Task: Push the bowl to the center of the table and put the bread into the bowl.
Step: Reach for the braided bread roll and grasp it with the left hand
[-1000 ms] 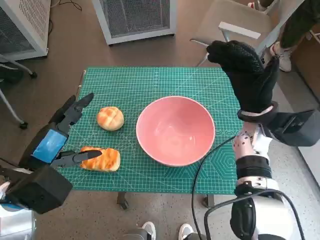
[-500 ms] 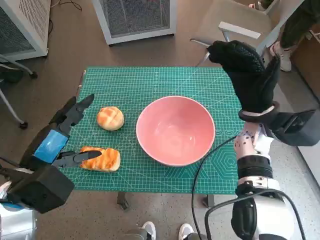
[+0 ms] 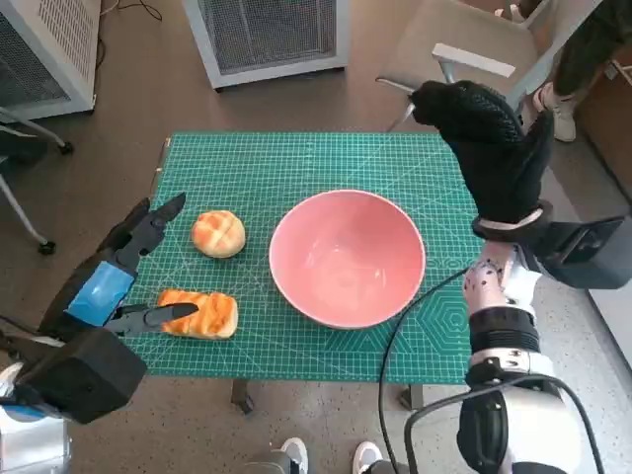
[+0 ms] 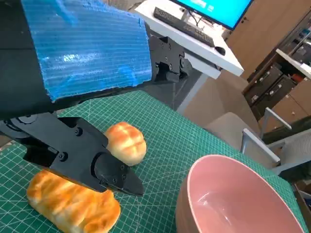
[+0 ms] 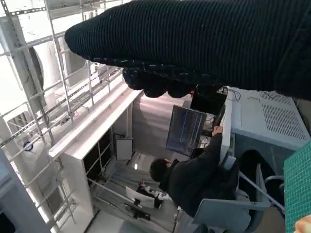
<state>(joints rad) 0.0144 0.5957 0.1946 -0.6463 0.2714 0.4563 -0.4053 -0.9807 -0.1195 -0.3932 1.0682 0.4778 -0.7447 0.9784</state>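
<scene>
At the bottom of the head view, two pale forearms rise toward a small tabletop (image 3: 296, 158) covered by a green gridded cutting mat. At lower left, the left hand (image 3: 114, 272), black with blue tape on its back, hovers over the mat's near left edge. Its fingers (image 3: 158, 316) are spread apart and hold nothing; one lies just above the near end of a long bread loaf (image 3: 202, 313). Just beyond the loaf sits a round bread roll (image 3: 217, 233). That makes two pieces of bread, both left of centre and outside the bowl. One pink bowl (image 3: 347, 257) stands upright and empty a little right of the mat's middle.

At right, the right hand (image 3: 491, 148) in its black knitted glove is raised above the far right corner of the mat, holding nothing, fingers loosely extended.

The left wrist view shows what the head view does not: the loaf's toasted crust directly under a black fingertip, though I cannot tell whether they touch, plus a desk with a monitor (image 4: 216, 9) at the top.

The right wrist view alone shows one person (image 5: 194, 177) in dark clothes seated at a screen; the glove fills the top of the frame.

Farthest in the head view, two white cabinets with grilles (image 3: 267, 35) stand on the floor, with a grey chair (image 3: 464, 49) at upper right.
</scene>
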